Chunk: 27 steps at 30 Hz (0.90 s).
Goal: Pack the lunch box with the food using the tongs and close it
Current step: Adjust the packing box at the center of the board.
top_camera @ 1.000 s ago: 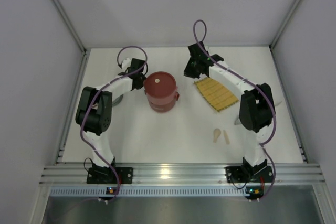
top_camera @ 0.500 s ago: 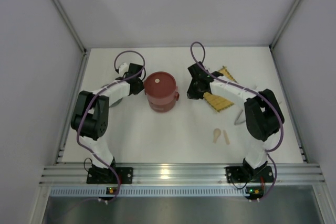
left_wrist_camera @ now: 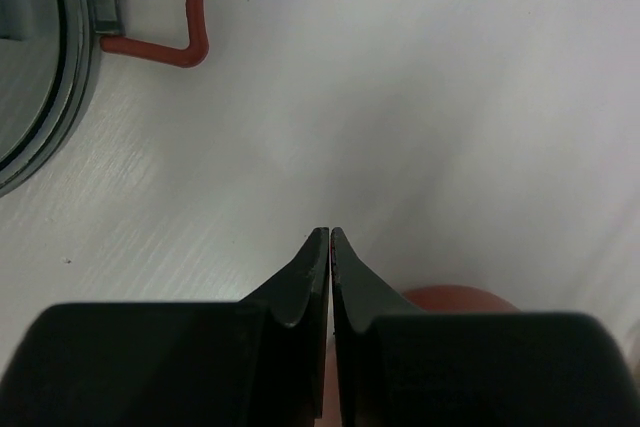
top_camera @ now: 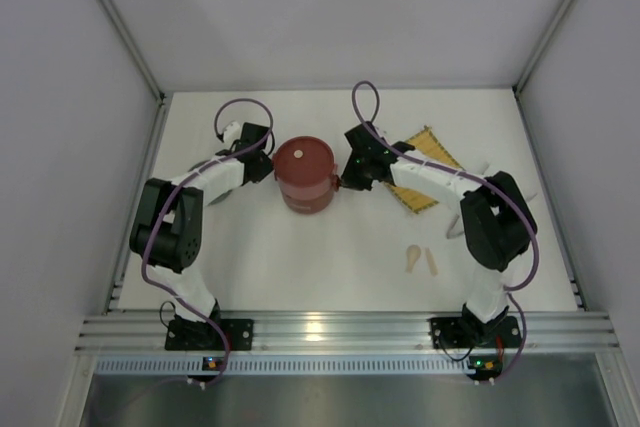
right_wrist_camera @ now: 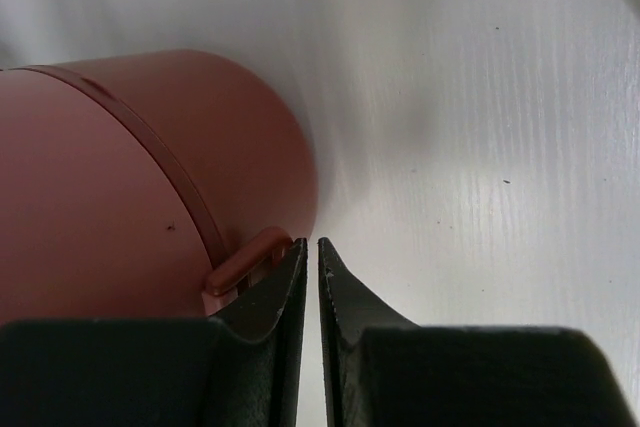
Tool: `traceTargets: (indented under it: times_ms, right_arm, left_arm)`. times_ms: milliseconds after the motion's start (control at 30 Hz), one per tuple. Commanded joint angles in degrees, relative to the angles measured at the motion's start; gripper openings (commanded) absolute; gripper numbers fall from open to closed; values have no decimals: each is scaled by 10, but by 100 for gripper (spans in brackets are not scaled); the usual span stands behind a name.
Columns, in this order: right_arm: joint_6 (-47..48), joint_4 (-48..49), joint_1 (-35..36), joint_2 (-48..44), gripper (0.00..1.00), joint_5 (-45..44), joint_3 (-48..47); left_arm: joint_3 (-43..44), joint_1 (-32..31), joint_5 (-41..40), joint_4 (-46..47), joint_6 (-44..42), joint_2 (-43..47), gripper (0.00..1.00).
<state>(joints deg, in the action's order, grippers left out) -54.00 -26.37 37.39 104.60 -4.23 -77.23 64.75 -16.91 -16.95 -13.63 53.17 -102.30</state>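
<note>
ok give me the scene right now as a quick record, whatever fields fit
lunch box: stacked, lid on, upright mid-table
left tool: shut, empty, close by the box's left side
right tool: shut, empty, tips beside the box's side handle, not around it
yellow mat: right of the box, partly under the right arm
two beige sticks: near side, right of centre

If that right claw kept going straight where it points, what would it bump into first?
Probably the bare white table: the shut right gripper points just past the dark-red round lunch box, its tip beside the box's small side handle, which it might graze. Depth is unclear.
</note>
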Motion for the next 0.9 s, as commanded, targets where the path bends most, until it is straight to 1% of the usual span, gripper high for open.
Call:
traceTargets:
  times_ms: [0,300,467,733,867]
  right_arm:
    - [-21,50,15,15,8,15,-6]
    - [-27,56,22,28,8,17,-9]
    - [-23,49,23,37,8,20,-26]
    - [-14,48,27,62,8,29,-56]
    - [-8,40,26,68,8,18,-62]
  left_arm:
    - [-8,3,15,25,-5,22,7]
    - [-24,0,34,40,1,25,5]
    - [-24,-8,39,45,1,23,3]
    - [-23,-19,50,51,-2,18,2]
    - [-23,-20,52,50,-4,18,2]
